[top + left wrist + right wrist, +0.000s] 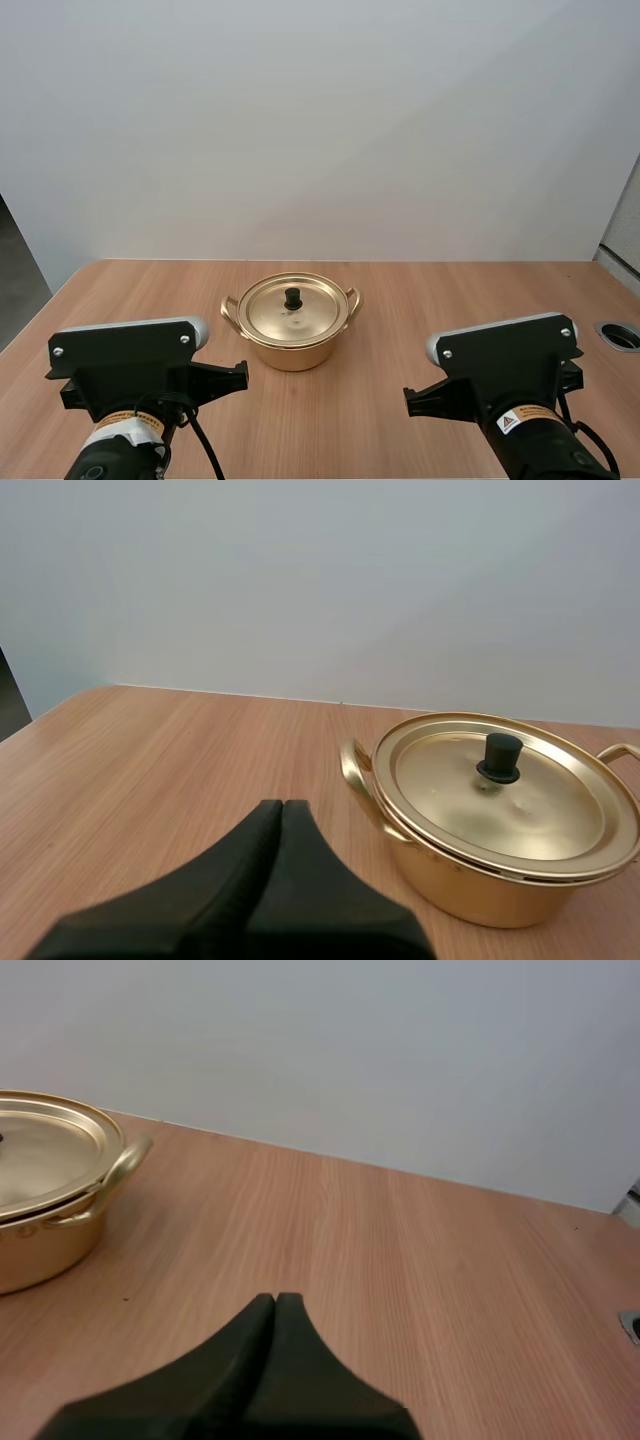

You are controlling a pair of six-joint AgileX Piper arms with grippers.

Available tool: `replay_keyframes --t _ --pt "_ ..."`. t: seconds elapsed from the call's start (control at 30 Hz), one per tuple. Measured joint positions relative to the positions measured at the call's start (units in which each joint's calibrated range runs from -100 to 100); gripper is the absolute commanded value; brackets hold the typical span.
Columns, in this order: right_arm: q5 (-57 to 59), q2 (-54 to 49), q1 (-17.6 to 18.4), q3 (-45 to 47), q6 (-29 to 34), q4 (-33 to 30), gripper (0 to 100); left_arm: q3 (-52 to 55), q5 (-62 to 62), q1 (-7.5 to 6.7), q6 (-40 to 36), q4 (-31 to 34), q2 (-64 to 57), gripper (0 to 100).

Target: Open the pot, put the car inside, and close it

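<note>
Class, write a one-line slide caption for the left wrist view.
Shut left gripper above a wooden table, near a gold pot with its lid on.

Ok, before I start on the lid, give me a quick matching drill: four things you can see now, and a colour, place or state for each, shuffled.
Column one:
1. lid
2. knob
3. left gripper
4. table

Column two:
A. black
B. shut, holding nothing
C. seated on the gold pot
D. brown wood grain

Pairs: 1-C, 2-A, 3-B, 4-D.
</note>
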Motion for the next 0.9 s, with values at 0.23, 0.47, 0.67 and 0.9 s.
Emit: replay_keyframes --t 0.23,0.47,0.67,0.9 --pt "0.0 0.0 0.0 0.0 10.2 -12.1 0 0.0 0.0 0.00 0.0 0.0 0.0 0" --pt "0.0 0.0 0.0 0.0 20.1 -18.3 0 0.0 0.0 0.00 0.0 0.0 0.0 0" --pt "0.0 0.0 0.0 0.0 21.6 -16.8 0 0.0 0.0 0.00 0.0 0.0 0.0 0" --pt "0.0 0.0 0.0 0.0 21.6 -16.8 0 0.0 0.0 0.00 0.0 0.0 0.0 0"
